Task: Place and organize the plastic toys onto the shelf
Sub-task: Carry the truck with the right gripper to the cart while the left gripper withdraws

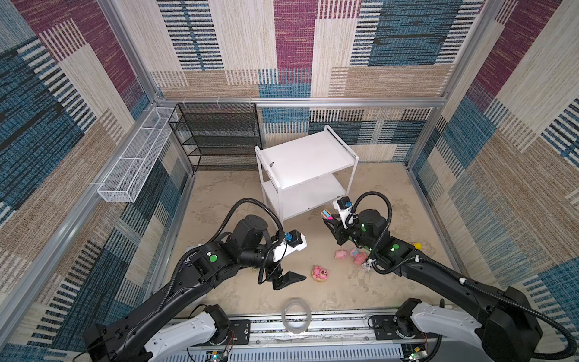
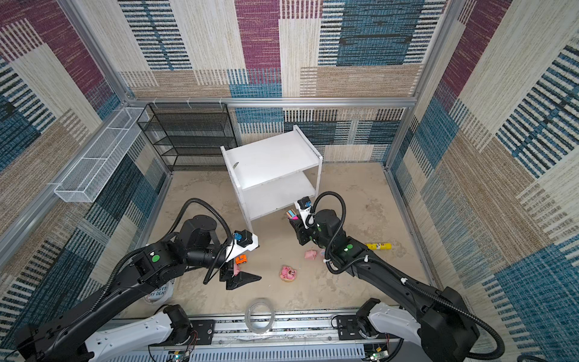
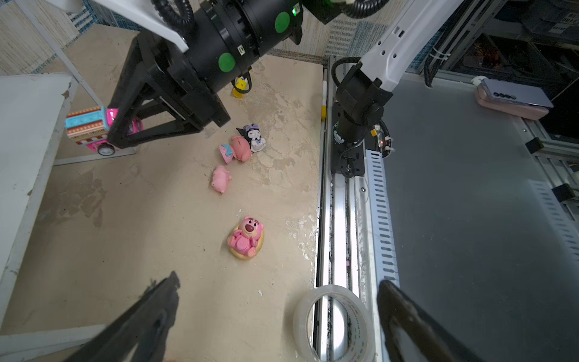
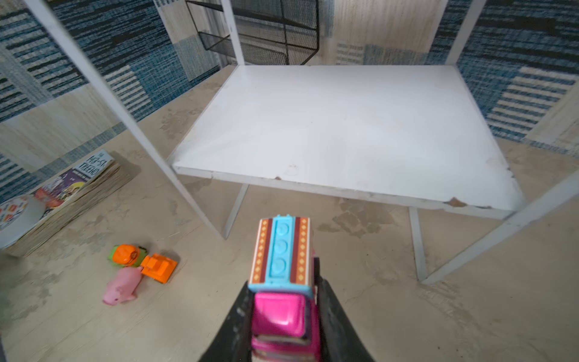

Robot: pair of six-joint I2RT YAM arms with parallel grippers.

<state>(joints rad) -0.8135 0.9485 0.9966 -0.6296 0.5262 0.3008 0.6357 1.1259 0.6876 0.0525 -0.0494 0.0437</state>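
My right gripper [image 4: 283, 291] is shut on the pink multicolour car [image 4: 282, 275], held just in front of the white shelf's [image 4: 344, 125] lower board; both top views show the car [image 1: 326, 215] [image 2: 291, 214] left of the shelf's [image 1: 307, 156] front right leg. My left gripper [image 3: 279, 282] [image 1: 288, 279] hangs open and empty over the floor. Ahead of it lie a pink bear [image 3: 246, 238] [image 1: 320, 273], two pink pigs [image 3: 221, 178] [image 3: 241, 149] and a black-white figure [image 3: 255, 138]. An orange car [image 4: 158, 266], a green-orange car [image 4: 125, 255] and another pig [image 4: 120, 288] lie left of the shelf.
A clear tape roll [image 3: 335, 322] [image 1: 296, 315] stands at the front rail. A yellow tube [image 2: 378, 246] lies at the right, a book [image 4: 75, 185] by the left wall. A black mesh rack [image 1: 216, 138] and a white wire basket [image 1: 134, 156] stand at the back left.
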